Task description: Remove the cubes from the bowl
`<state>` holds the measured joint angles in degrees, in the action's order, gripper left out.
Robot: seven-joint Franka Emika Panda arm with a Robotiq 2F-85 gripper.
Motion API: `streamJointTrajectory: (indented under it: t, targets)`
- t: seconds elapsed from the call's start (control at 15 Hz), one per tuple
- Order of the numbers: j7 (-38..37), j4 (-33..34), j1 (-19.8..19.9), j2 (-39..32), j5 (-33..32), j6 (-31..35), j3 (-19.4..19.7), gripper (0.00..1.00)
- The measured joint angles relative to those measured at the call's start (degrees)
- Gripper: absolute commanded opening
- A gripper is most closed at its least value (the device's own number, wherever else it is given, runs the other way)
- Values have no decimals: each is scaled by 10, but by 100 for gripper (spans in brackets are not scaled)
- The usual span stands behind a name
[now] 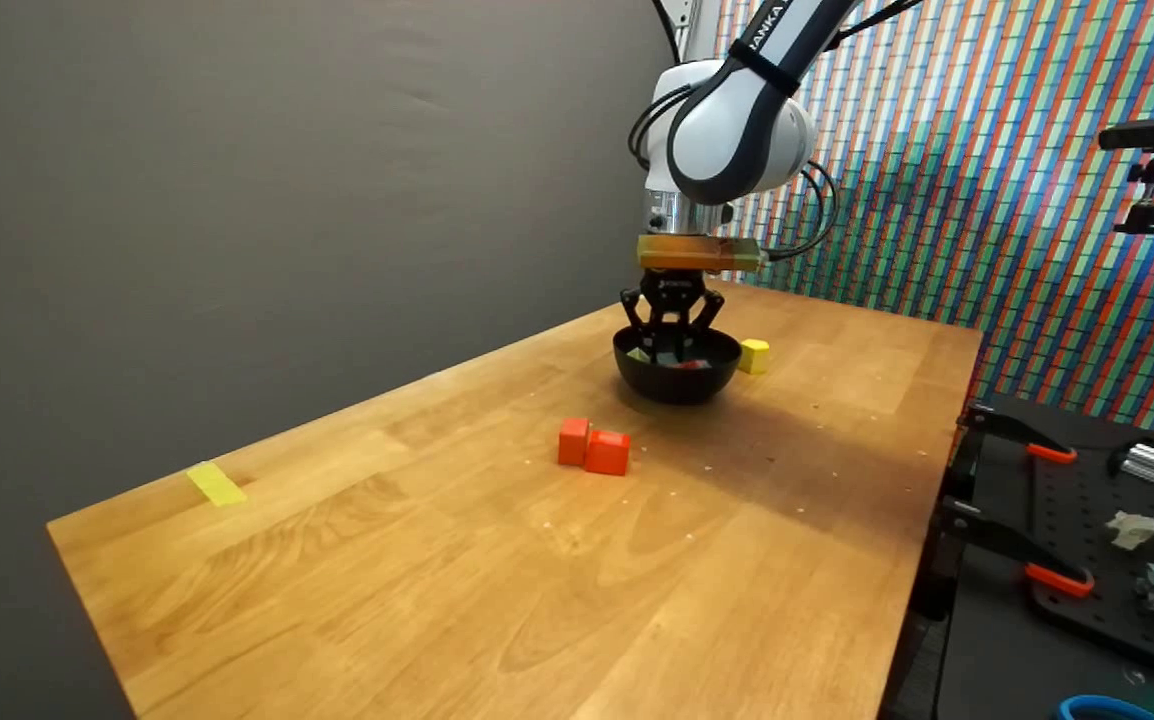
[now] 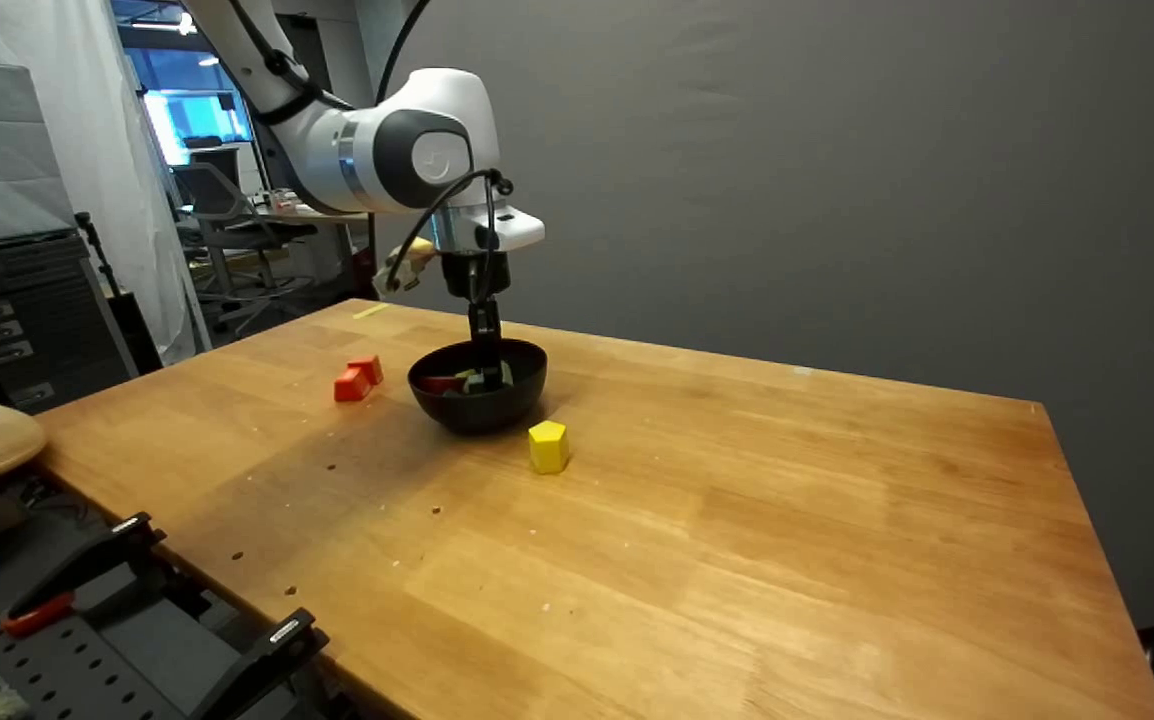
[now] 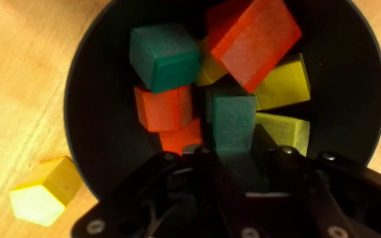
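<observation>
Several cubes (image 3: 226,110) crowd the bowl (image 2: 477,412), and one lift could disturb many

They sit inside its black wall, red, teal and yellow-green packed together. At the middle, a teal cube (image 3: 234,129) looks the likely target: the gripper (image 1: 666,350) hangs inside the bowl, its fingers a little apart and seemingly on either side of that cube. Whether they press on it I cannot tell; the fingertips are lost in shadow in the wrist view.

A poor pinch is the first risk. If one finger meets the yellow-green cube (image 3: 281,129) or the orange-red cube (image 3: 179,137) instead, the hold may be shallow or take two at once. The tilted red cube (image 3: 256,43) has a corner at the teal one's edge; if it leans there, pulling the teal out could let it slide into the fingers' path.

Farther out, a finger bearing on the bowl's wall could drag or tip it, since nothing visible holds it down. It might then shove the yellow block (image 3: 45,190), which stands just beside it. Two red cubes (image 1: 607,455) lie side by side on the table (image 1: 437,550), near the bowl, where a dropped piece could knock them.
</observation>
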<state>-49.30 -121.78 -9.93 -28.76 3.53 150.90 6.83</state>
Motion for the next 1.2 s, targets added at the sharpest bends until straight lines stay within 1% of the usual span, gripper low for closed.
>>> streamJointTrajectory:
  t: [0.13, 0.33, 0.6, 0.73, 0.87, 1.07, 1.13, 1.2]
  targets:
    - [0, 0, 6, 6, 6, 1, 0, 9]
    - [10, -10, 33, 43, 32, 2, 1, 9]
    - [4, -39, 63, 99, 30, 24, 49, 9]
    - [-5, -48, 75, 101, 25, 29, 67, 9]
    - [-15, -52, 85, 93, 25, 30, 70, 9]
    - [-36, -52, 86, 72, 25, 34, 70, 10]
    - [-45, -51, 85, 62, 25, 37, 70, 55]
    - [-54, -49, 83, 52, 25, 39, 70, 58]
